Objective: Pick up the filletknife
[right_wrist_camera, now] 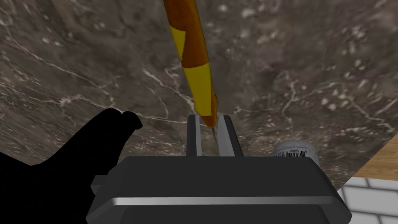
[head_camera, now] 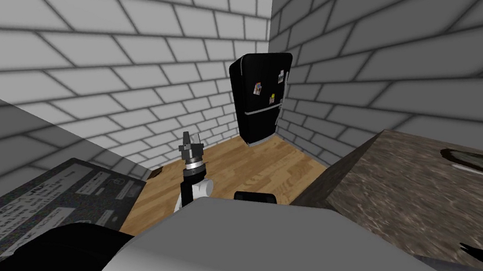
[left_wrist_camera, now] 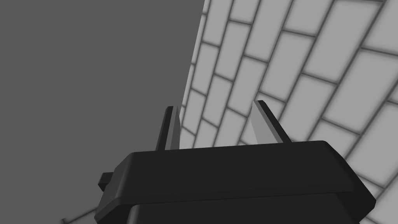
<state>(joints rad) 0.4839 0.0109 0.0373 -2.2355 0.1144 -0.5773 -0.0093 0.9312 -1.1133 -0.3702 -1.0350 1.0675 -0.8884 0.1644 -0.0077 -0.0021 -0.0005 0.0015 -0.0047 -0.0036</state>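
Observation:
The fillet knife (right_wrist_camera: 194,58) has an orange and yellow handle and a thin blade. It stretches away from my right gripper (right_wrist_camera: 210,118) over a brown marbled countertop (right_wrist_camera: 311,77). The right fingers (right_wrist_camera: 194,134) stand close together, shut on the knife where the handle meets the blade. Whether the knife still touches the counter, I cannot tell. My left gripper (head_camera: 191,140) is raised in front of my chest above the floor, and its fingers (left_wrist_camera: 264,122) stand apart with nothing between them; left gripper (left_wrist_camera: 215,105) faces a brick wall.
The marbled counter (head_camera: 417,189) runs along my right. A small white canister with a barcode (right_wrist_camera: 296,149) stands next to the right gripper. A black fridge (head_camera: 261,96) fills the far corner beyond the wooden floor (head_camera: 250,167). A dark labelled appliance (head_camera: 40,210) sits at my left.

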